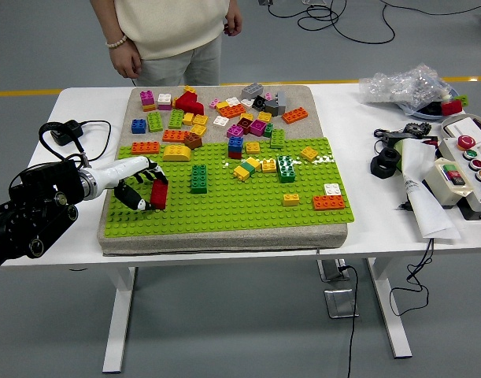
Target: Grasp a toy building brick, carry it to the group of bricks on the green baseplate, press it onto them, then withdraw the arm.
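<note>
My left hand (142,189) reaches in from the left over the left part of the green baseplate (224,206). Its fingers are curled around a red brick (158,194) held upright, low on or just above the plate. A green brick (198,178) stands just to its right. The group of bricks (264,161) sits near the middle back of the plate, well right of the hand. Loose bricks (201,114) lie on the beige mat behind the plate. The right arm is out of view.
A person stands at the table's far side, one hand (128,61) hanging by the far edge. A black cable and plug (67,130) lie left of the mat. Tools, a control box (464,169) and a plastic bag (405,83) crowd the right end.
</note>
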{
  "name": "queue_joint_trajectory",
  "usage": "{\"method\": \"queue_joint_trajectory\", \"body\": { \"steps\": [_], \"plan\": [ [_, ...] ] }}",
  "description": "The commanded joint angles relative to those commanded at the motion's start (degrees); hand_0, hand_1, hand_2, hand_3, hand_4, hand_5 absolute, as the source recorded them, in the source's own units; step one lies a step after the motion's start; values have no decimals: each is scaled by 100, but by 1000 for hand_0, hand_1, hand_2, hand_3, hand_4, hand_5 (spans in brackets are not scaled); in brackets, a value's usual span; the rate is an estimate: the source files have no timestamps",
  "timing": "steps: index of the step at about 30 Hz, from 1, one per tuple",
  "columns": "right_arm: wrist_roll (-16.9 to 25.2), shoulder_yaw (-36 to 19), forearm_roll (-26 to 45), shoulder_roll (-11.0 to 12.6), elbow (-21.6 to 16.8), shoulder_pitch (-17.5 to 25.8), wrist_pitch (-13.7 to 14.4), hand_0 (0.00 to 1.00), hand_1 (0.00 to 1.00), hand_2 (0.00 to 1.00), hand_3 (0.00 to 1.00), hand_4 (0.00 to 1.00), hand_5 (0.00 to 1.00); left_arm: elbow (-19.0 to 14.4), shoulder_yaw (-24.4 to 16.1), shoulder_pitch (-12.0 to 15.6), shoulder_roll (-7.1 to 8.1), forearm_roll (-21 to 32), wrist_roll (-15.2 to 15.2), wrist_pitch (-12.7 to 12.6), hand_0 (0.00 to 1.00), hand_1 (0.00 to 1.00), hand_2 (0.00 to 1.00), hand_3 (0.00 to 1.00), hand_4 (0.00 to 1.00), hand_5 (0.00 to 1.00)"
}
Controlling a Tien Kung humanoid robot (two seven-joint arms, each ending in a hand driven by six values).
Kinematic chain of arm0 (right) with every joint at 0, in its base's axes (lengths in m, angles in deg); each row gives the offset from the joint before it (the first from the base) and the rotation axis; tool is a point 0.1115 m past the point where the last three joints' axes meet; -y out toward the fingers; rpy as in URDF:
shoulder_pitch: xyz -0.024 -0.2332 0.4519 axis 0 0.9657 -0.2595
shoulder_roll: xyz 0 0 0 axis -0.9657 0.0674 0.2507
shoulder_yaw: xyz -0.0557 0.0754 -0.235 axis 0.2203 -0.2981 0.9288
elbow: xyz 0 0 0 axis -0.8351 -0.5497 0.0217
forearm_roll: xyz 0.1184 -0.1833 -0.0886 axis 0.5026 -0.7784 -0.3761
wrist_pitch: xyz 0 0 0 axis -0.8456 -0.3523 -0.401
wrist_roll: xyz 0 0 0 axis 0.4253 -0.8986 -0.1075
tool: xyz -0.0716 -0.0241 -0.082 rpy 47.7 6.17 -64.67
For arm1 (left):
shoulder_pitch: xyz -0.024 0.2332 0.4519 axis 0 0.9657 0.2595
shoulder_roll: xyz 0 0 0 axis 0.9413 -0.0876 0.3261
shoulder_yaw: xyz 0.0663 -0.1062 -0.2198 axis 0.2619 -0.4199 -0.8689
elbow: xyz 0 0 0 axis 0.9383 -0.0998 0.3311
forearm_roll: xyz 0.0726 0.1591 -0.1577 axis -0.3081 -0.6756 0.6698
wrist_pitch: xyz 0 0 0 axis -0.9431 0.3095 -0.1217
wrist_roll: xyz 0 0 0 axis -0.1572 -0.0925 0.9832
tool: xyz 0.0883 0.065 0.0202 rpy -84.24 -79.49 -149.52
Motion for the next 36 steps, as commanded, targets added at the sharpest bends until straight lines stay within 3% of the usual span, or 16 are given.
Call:
{"method": "queue_joint_trajectory", "body": {
  "steps": [15,26,36],
  "plan": [
    [-15,-41,-17,36,0,3,5,778,706,751,767,998,776,-365,-412,272,-41,-95,128,121,655,758,504,632,307,2],
    [-27,-61,-29,35,0,9,3,778,706,751,767,998,775,-358,-588,375,-176,-126,178,85,664,761,505,639,308,2],
    [-29,-68,-17,36,0,22,6,778,706,751,767,998,775,-444,-667,431,-160,-160,220,132,673,767,505,641,315,2]
  ]
}}
